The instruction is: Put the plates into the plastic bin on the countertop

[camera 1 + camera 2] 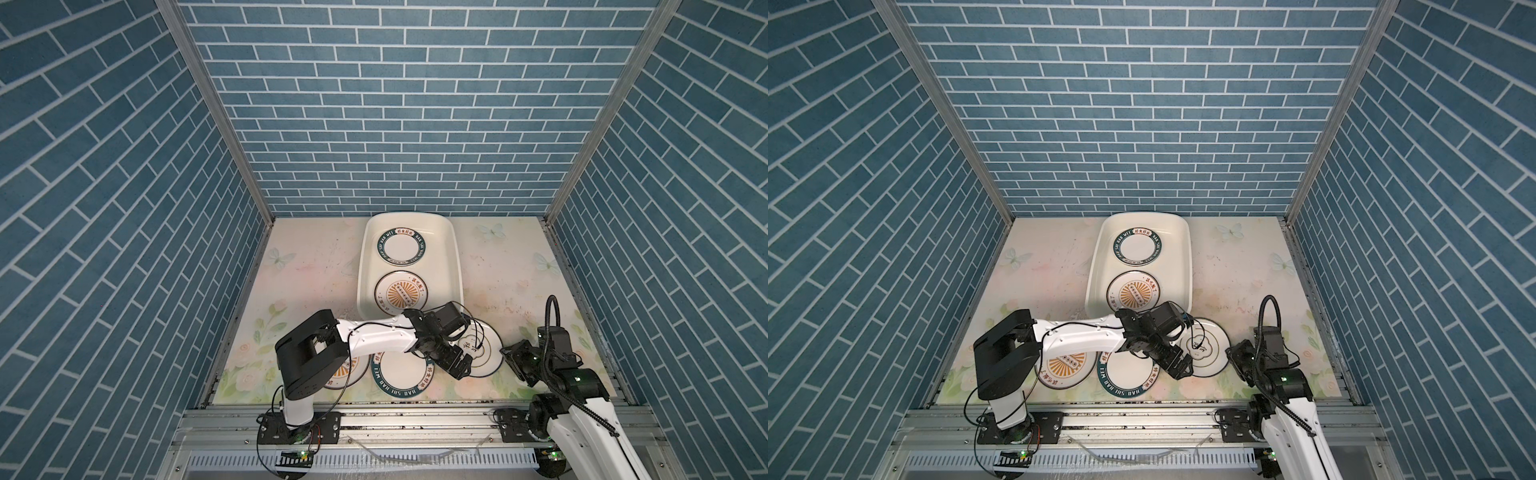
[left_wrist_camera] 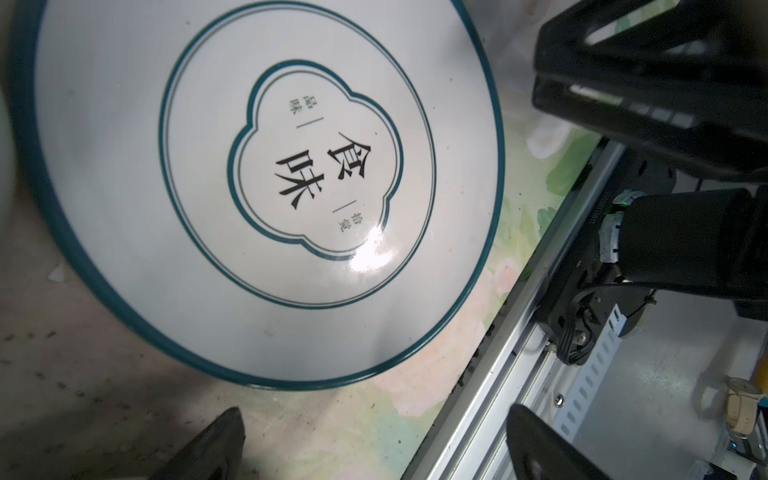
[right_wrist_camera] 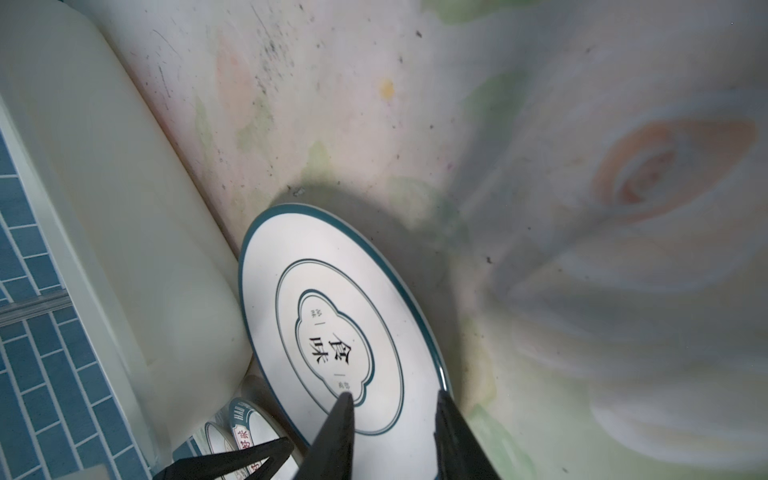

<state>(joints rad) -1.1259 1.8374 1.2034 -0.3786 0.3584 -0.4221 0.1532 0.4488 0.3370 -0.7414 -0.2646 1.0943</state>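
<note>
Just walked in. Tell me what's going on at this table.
Two robot arms are loading plates into the plastic bin. A lettered plate and a sunburst plate already lie inside it. Three more sit on the countertop: another sunburst plate, another lettered plate and the quatrefoil plate. Both claws are at the quatrefoil plate: the left claw wide open beside its edge, the right claw with jaws apart over its rim. It looks unlifted.

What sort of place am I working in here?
Probably a mock kitchen test booth, not a real kitchen: blue brick-print walls on three sides, a flowered countertop edged by aluminium rails, and plates in and beside a plastic bin.
</note>
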